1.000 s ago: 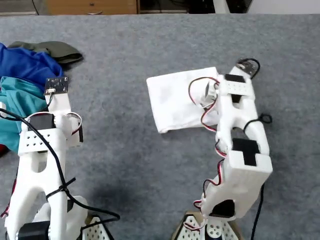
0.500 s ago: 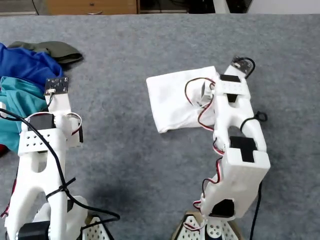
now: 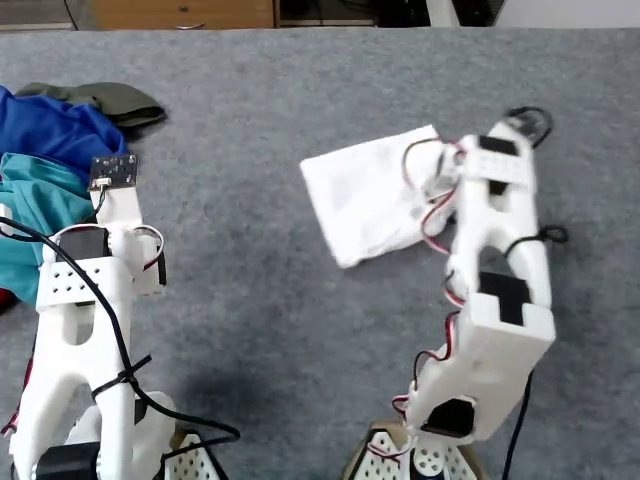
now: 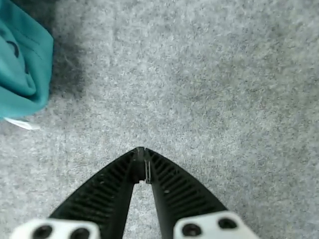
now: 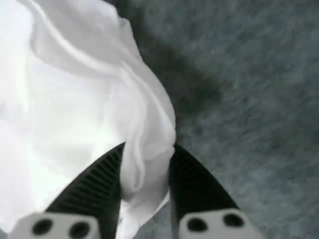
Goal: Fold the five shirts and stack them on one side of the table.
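Note:
A folded white shirt (image 3: 372, 195) lies on the grey table, right of centre. My right gripper (image 5: 147, 154) is shut on the white shirt (image 5: 75, 99), with a bunched fold of its edge pinched between the black fingers (image 5: 97, 184). In the high view the right arm (image 3: 495, 230) covers the shirt's right edge. A pile of shirts lies at the left edge: blue (image 3: 50, 130), teal (image 3: 35, 205) and olive (image 3: 115, 100). My left gripper (image 4: 140, 162) hangs shut over bare carpet, with the teal shirt (image 4: 22, 59) off to one side.
The grey carpeted table (image 3: 240, 290) has free room between the two arms and along the far side. Wooden furniture (image 3: 180, 12) stands past the far edge. A red bit of cloth (image 3: 5, 298) peeks out at the left edge.
The right arm has shifted to the right, dragging the white shirt with it; the shirt has slid right and turned a little. The left arm has not moved.

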Robot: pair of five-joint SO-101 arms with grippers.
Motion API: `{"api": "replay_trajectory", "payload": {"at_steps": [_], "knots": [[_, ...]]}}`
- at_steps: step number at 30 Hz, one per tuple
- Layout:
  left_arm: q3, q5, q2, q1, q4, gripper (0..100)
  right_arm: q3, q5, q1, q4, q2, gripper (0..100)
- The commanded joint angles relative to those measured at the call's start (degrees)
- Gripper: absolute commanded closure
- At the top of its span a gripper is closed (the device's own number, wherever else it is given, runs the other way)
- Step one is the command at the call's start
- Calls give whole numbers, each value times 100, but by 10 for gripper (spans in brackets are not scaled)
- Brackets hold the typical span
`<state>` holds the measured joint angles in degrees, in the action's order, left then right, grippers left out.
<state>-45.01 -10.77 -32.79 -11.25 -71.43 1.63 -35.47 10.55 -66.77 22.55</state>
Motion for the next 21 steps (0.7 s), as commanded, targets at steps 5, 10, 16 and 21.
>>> {"api": "replay_trajectory", "payload": {"at_steps": [5,10,16,21], "knots": [[141,-9,-75,-53,-35,981,1297,756,1226,-404,-13,985],[141,-9,-75,-53,0,981,1270,1284,2079,-246,-4,985],[132,-9,-66,-26,114,981,1288,1793,2695,-26,198,983],[343,-9,-75,-62,123,981,1235,2057,2800,-88,330,949]]}}
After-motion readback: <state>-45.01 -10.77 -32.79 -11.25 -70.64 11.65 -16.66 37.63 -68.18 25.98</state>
